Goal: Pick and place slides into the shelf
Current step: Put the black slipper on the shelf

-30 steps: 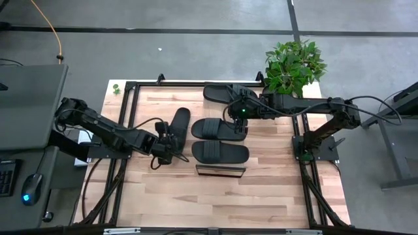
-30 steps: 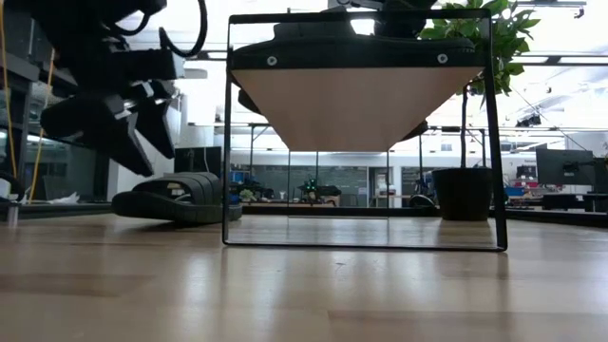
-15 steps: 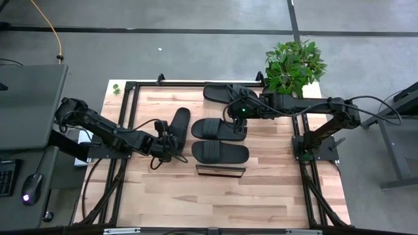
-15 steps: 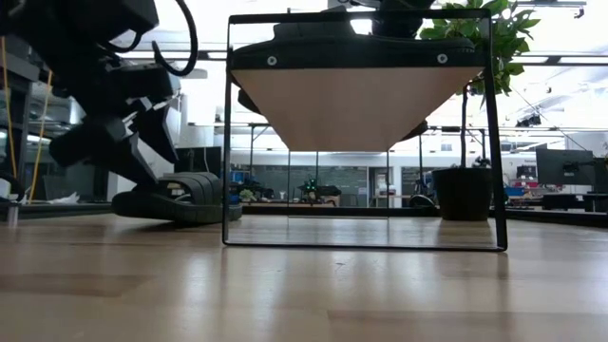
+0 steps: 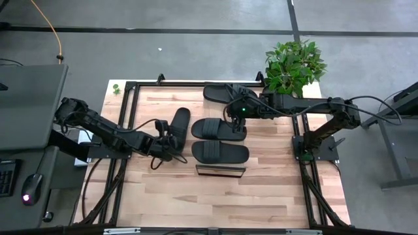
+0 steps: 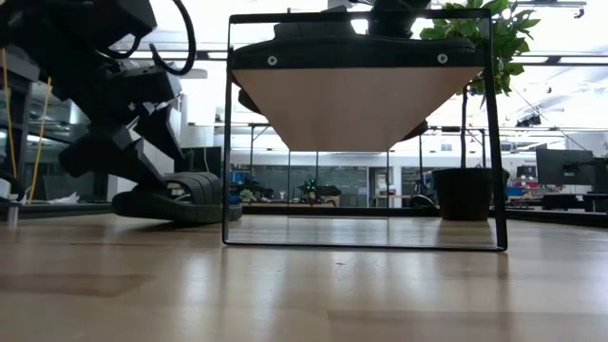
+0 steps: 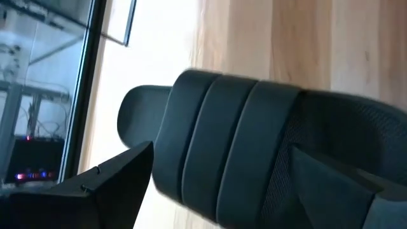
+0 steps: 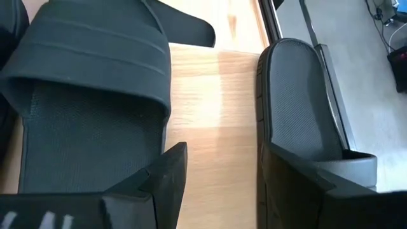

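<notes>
Left hand (image 5: 168, 141): fingers spread wide, holding nothing; set down over the strap of the leftmost slide (image 5: 177, 127), one finger on each side of the strap in the left wrist view.
Right hand (image 5: 236, 115): fingers parted, not closed on anything; in the right wrist view one finger lies on the sole of the far slide (image 8: 304, 124) and the other over bare wood between it and its neighbour (image 8: 89, 89).
Slides: four, all black; one alone on the worktop (image 5: 176, 196) under the left hand, two side by side in the middle (image 5: 220, 140), one at the far edge (image 5: 222, 93) by the right hand.
Shelf (image 5: 221, 171): under the middle pair and the far slide; in the low view a wood board in a dark frame (image 6: 356, 104).
Handling, judged: foam soles look light and springy, the ribbed strap firmer; a pinch across the strap or the sole's edge should hold, and nothing seems fragile.
Hidden: much of the shelf board's top, under the slides resting on it; dark shapes sit above it in the low view. Left fingertips show in the wrist view, but contact with the strap is unclear.
Other: potted plant (image 5: 294, 65) at the far right corner.
</notes>
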